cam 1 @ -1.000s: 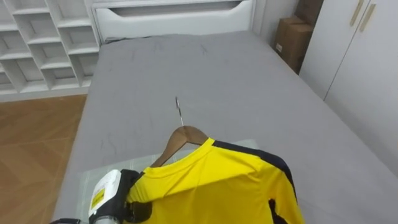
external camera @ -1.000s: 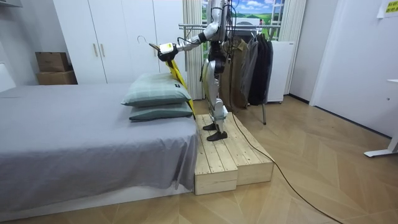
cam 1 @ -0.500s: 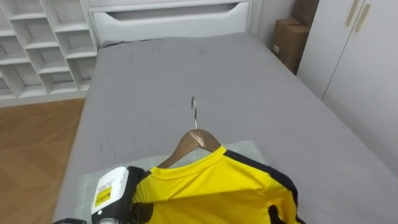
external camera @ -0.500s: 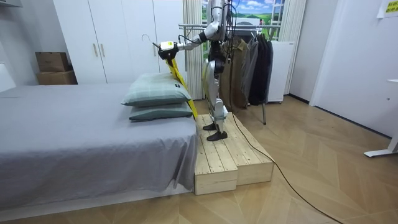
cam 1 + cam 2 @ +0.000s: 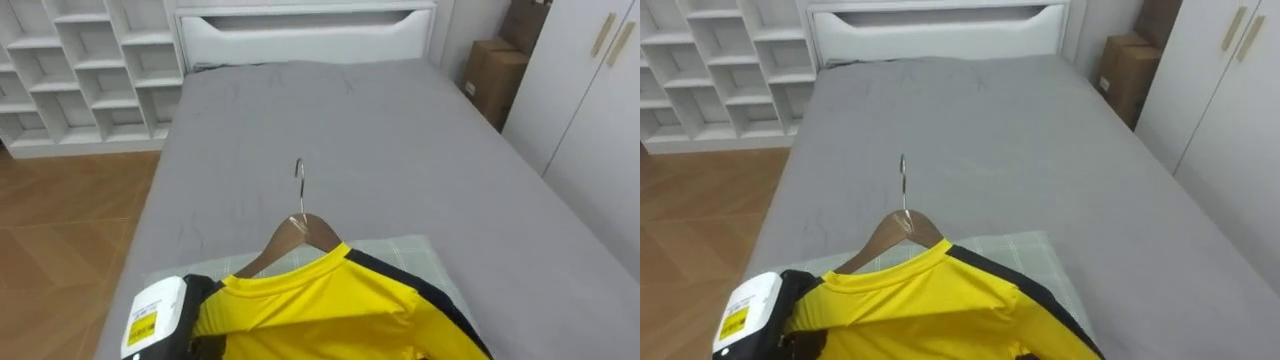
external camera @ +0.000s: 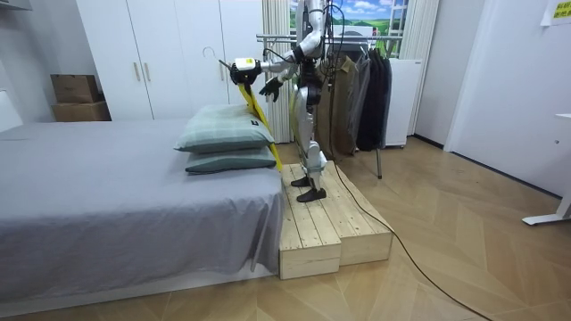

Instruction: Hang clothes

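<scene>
Grey bed [image 5: 400, 150], white shelves [image 5: 80, 70]

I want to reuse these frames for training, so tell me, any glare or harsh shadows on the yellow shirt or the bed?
Left eye view: yellow shirt evenly lit, no glare; grey bed under soft light, faint crease shading only. Room view: soft shadow between the stacked pillows, mild sheen on the wooden floor.

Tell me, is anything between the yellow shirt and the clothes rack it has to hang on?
Only the robot's own body: it faces the bed, holding the yellow shirt out in its left hand, and the clothes rack stands behind it, hung with dark coats.
</scene>
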You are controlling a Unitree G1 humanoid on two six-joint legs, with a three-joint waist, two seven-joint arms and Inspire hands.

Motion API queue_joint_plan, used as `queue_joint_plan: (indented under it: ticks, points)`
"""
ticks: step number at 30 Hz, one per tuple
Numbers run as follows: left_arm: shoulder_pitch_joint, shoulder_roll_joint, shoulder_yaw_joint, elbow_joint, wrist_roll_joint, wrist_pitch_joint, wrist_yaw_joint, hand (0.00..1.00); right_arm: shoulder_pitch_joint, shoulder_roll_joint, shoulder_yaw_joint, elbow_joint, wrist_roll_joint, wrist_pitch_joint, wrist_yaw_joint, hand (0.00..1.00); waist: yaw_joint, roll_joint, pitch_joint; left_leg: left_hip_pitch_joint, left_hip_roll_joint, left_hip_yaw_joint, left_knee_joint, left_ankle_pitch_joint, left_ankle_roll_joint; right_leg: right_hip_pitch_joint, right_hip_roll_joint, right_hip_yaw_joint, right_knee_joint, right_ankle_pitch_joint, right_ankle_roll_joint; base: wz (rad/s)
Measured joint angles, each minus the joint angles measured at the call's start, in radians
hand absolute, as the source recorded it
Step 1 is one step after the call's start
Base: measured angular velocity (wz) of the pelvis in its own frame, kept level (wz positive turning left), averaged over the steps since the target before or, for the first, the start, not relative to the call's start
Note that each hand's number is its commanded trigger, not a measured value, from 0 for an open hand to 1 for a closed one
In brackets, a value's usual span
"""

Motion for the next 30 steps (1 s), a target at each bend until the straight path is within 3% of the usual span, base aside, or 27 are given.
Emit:
queue_joint_plan:
  ticks: [1, 10, 16, 20, 26, 30]
  points:
    - [0.001, 0.000, -0.001, 0.001, 0.000, -0.003, 0.000, 1.00, 0.000, 0.000, 0.004, -0.034, -0.039, -0.002, -0.022, 0.00, 0.007, -0.005, 0.0029, 0.007, 0.000, 0.000, 0.000, 0.000, 0.000, 0.003, 0.001, 0.004, -0.001, 0.000, 0.000, -0.08]
    - [0.021, -0.003, 0.000, 0.000, 0.003, 0.008, -0.001, 1.00, 0.011, 0.000, 0.011, -0.335, -0.291, -0.005, -0.125, 0.00, 0.031, -0.020, -0.0037, 0.002, -0.001, -0.002, -0.005, 0.000, 0.000, -0.003, 0.000, 0.001, 0.001, -0.001, 0.001, 0.00]
    - [0.021, -0.024, 0.000, -0.004, 0.011, 0.018, -0.001, 1.00, 0.032, 0.000, 0.058, -0.473, -0.443, -0.007, -0.142, 0.00, 0.036, -0.008, -0.0119, 0.000, 0.002, -0.004, -0.002, 0.000, -0.001, -0.003, 0.002, 0.000, 0.007, 0.001, -0.002, 0.01]
    - [0.021, -0.028, 0.001, -0.006, 0.011, 0.017, -0.006, 1.00, 0.049, 0.000, 0.079, -0.523, -0.467, -0.014, -0.142, 0.00, 0.040, -0.002, -0.0142, 0.008, 0.004, -0.003, 0.000, 0.000, -0.001, -0.001, -0.001, 0.002, 0.022, 0.001, -0.002, 0.00]
    - [0.020, -0.028, 0.001, -0.020, 0.009, 0.014, -0.023, 1.00, 0.049, 0.000, 0.081, -0.587, -0.467, -0.037, -0.143, 0.00, 0.039, -0.004, -0.0129, 0.008, 0.004, -0.003, -0.002, 0.000, -0.001, -0.002, 0.000, 0.005, 0.021, 0.001, -0.002, -0.01]
    - [0.021, -0.028, 0.001, -0.022, 0.009, 0.008, -0.027, 1.00, 0.049, 0.000, 0.108, -0.613, -0.467, -0.042, -0.142, 0.00, 0.040, -0.009, -0.0034, 0.005, 0.004, -0.004, -0.004, 0.000, -0.001, -0.004, 0.001, 0.000, 0.019, 0.001, -0.002, 0.00]
